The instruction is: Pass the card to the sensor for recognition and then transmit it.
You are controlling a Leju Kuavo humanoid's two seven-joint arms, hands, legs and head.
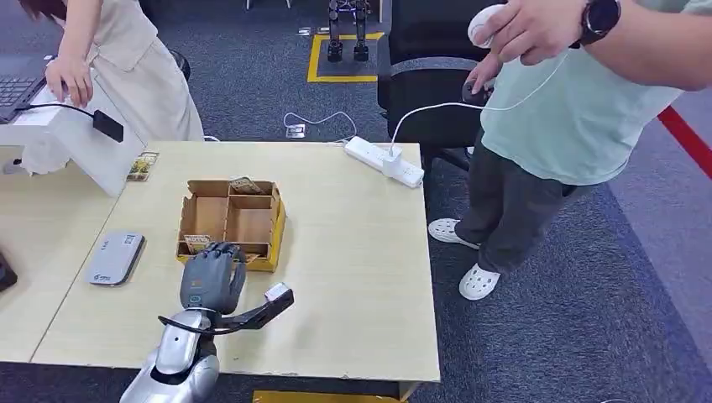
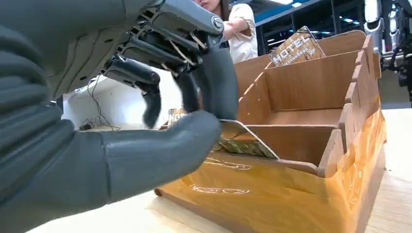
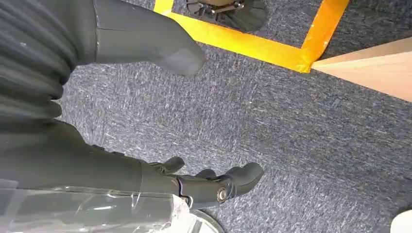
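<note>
A compartmented cardboard box (image 1: pixel 250 223) (image 2: pixel 311 87) stands mid-table. My left hand (image 1: pixel 212 277) (image 2: pixel 160 121) reaches over its near wall into the front-left compartment. There thumb and fingers pinch the raised edge of a patterned card (image 1: pixel 197 243) (image 2: pixel 243 145), which still leans inside the compartment. Another card (image 1: pixel 244 185) (image 2: pixel 296 48) stands in a back compartment. The grey sensor pad (image 1: pixel 115 258) lies flat to the left of the box. My right hand (image 3: pixel 194 184) hangs over the carpet with its fingers apart and nothing in it.
A loose card (image 1: pixel 143 166) lies beside a white stand (image 1: pixel 75 138) that a person at the far left touches. A white power strip (image 1: pixel 384 161) sits at the table's far right edge. Another person (image 1: pixel 571 109) stands close on the right.
</note>
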